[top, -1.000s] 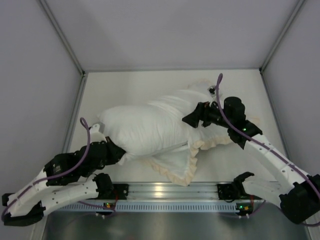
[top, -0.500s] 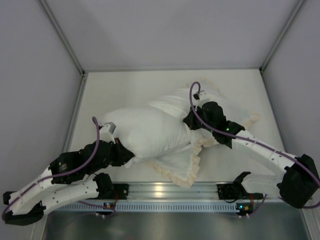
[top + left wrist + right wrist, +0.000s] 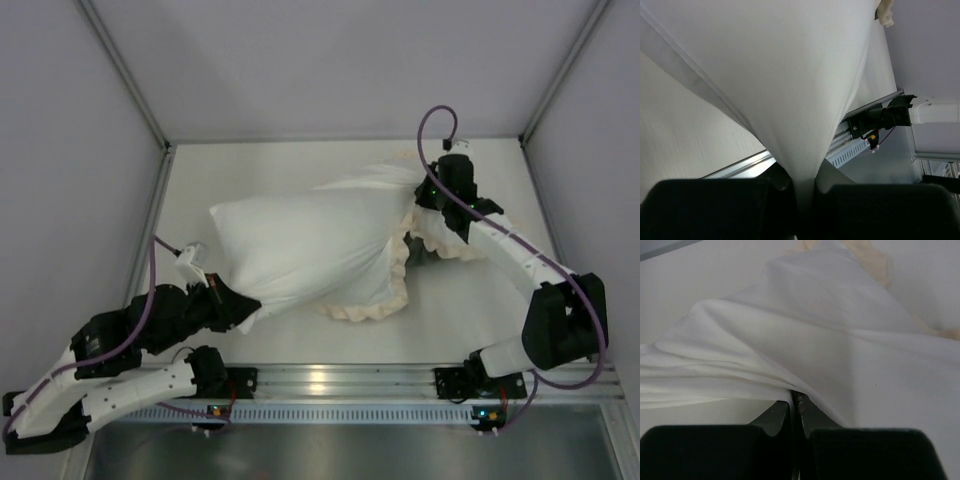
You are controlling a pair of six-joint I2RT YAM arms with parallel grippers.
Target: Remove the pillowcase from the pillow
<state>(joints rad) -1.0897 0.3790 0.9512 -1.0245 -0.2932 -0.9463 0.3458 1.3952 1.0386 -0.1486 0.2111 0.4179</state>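
The plain white pillow (image 3: 290, 245) lies slanted across the table, drawn taut between both arms. My left gripper (image 3: 236, 306) is shut on its near-left corner; in the left wrist view the white pillow cloth (image 3: 790, 75) narrows into the pinch of the left gripper (image 3: 802, 182). The pillowcase (image 3: 398, 268), with its cream ruffled border, is bunched round the pillow's right end. My right gripper (image 3: 432, 192) is shut on the pillowcase's white fabric at the back right. In the right wrist view the pillowcase folds (image 3: 840, 340) run into the closed right gripper (image 3: 795, 400), with cream frill (image 3: 870, 260) beyond.
An aluminium rail (image 3: 320, 380) with the arm bases runs along the near edge. Grey walls enclose the white table (image 3: 200, 180) at the left, back and right. The right arm (image 3: 520, 255) arches over the pillowcase's right part.
My right gripper closed on the pillowcase fabric and moved to the back right, dragging it along. The pillow stretched out and shifted away; the left gripper kept its hold on the corner.
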